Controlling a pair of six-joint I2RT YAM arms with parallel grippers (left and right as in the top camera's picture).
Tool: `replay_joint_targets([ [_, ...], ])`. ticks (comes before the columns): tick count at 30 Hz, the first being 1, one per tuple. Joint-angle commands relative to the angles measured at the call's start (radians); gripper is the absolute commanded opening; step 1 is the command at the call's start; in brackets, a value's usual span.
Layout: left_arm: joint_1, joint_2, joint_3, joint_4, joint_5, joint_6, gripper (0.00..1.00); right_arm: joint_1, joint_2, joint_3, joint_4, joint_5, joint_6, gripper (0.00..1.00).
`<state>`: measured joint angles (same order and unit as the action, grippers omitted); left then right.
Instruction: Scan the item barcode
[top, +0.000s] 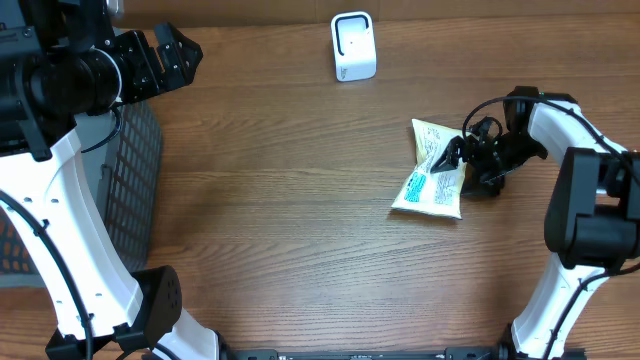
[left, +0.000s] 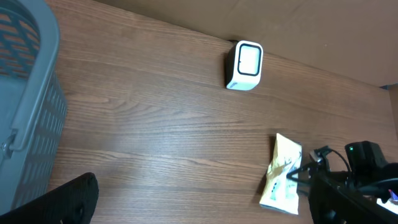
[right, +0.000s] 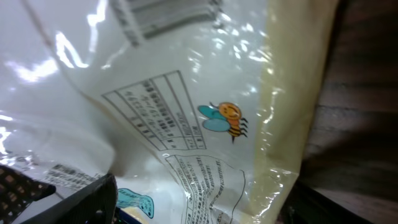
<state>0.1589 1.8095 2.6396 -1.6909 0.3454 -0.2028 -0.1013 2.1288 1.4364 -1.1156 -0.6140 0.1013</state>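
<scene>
A packet (top: 430, 172) lies on the right half of the tabletop (top: 270, 200), its upper end creased and kinked and its lower end flat on the wood. The right claw (top: 462, 163) sits at the packet's right edge, its fingers (right: 62, 199) standing wide apart with the wrapper filling the space between them, not pinched.

Bare wood stretches left of the packet toward the middle of the tabletop. The same open wood runs up to a small white scanner (top: 353, 46), which stands upright near the far edge, well apart from the packet. To the right, the arm itself crowds the edge.

A grey slatted basket (top: 135, 190) hangs off the left side. Above it the left claw (top: 180, 52) hovers with its fingers spread, holding nothing, far from the packet.

Seen close from the right wrist, the wrapper is glossy and wrinkled, white with a pale yellow border down one side. It carries a boxed table of fine print, a small orange bee (right: 227, 118) with blue wings, and blue lettering low down. The barcode (right: 161, 15) shows as dark stripes at the top of that view, facing up toward the camera.
</scene>
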Motion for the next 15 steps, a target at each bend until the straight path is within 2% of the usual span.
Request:
replay_joint_targets([
  [1, 0.005, -0.004, 0.011, 0.002, 0.010, 0.008, 1.00, 0.002, 0.009, -0.091, 0.144, 0.075, 0.107, 0.83],
  [4, 0.005, -0.004, 0.011, 0.002, 0.010, 0.008, 1.00, 0.002, 0.009, -0.160, 0.276, 0.097, 0.159, 0.62],
  [5, 0.005, -0.004, 0.011, 0.002, 0.010, 0.008, 1.00, 0.002, 0.009, -0.180, 0.322, 0.115, 0.171, 0.46],
  [6, 0.005, -0.004, 0.011, 0.002, 0.010, 0.008, 1.00, 0.002, 0.009, -0.183, 0.331, 0.125, 0.178, 0.36],
  [7, 0.005, -0.004, 0.011, 0.002, 0.010, 0.008, 1.00, 0.002, 0.009, -0.183, 0.341, 0.142, 0.193, 0.16],
  [8, 0.005, -0.004, 0.011, 0.002, 0.010, 0.008, 1.00, 0.002, 0.009, -0.182, 0.350, 0.146, 0.195, 0.04],
  [15, 0.005, -0.004, 0.011, 0.002, 0.010, 0.008, 1.00, 0.002, -0.036, -0.085, 0.252, 0.168, 0.214, 0.04],
])
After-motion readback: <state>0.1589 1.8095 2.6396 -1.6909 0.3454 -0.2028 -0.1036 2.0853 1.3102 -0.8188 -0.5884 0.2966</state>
